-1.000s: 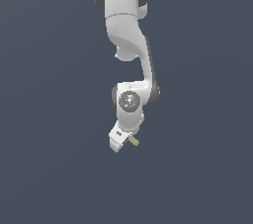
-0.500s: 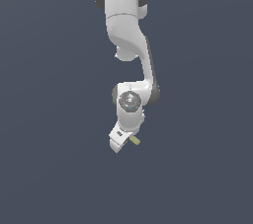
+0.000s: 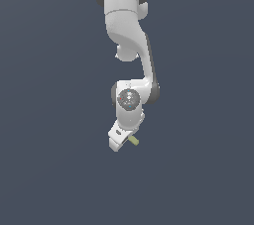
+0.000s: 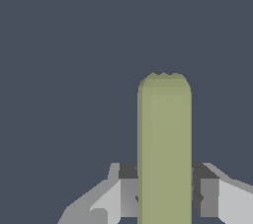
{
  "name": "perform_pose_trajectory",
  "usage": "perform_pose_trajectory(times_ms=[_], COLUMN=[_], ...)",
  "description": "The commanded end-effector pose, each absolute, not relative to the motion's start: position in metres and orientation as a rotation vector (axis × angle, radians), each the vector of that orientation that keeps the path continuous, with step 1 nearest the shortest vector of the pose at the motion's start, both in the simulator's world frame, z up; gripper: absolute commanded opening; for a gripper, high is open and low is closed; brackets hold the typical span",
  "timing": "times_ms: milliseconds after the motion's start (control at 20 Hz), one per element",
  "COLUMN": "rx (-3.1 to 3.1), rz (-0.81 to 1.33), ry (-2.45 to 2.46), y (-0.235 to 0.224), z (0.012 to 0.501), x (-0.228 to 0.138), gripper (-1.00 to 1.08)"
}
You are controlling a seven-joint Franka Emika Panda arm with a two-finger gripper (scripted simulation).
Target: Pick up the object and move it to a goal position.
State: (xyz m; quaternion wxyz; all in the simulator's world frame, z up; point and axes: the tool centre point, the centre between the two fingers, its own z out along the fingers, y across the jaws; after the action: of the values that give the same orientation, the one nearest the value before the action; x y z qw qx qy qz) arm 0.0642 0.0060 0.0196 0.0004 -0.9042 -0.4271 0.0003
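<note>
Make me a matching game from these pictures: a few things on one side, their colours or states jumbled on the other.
Things:
1. rod
2. end effector
3. arm
4. background

Descriptions:
A. plain dark blue-grey
B. white, with dark joints
C. yellow-green, blunt-ended
D. shut on the rod, a finger pressed to each side

Pairs: 1-C, 2-D, 3-B, 4-A

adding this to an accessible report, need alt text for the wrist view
A yellow-green rod stands clamped between the two grey fingers of the end effector, its blunt end pointing away from the camera. Behind it there is only a plain dark blue-grey background.
</note>
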Motion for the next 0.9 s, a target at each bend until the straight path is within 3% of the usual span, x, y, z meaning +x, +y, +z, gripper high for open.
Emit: perform_pose_trajectory(times_ms=[0,350,850], rx=[-2.841,-2.841,-2.841], rz=[0.0,0.0,0.0], ry=[-1.341,-1.341,-1.341], y=[0.001,-0.021,-0.072], z=[0.029,0.073,0.175], x=[0.062,0.052,0.03], gripper=[-1.0,-1.0,-1.0])
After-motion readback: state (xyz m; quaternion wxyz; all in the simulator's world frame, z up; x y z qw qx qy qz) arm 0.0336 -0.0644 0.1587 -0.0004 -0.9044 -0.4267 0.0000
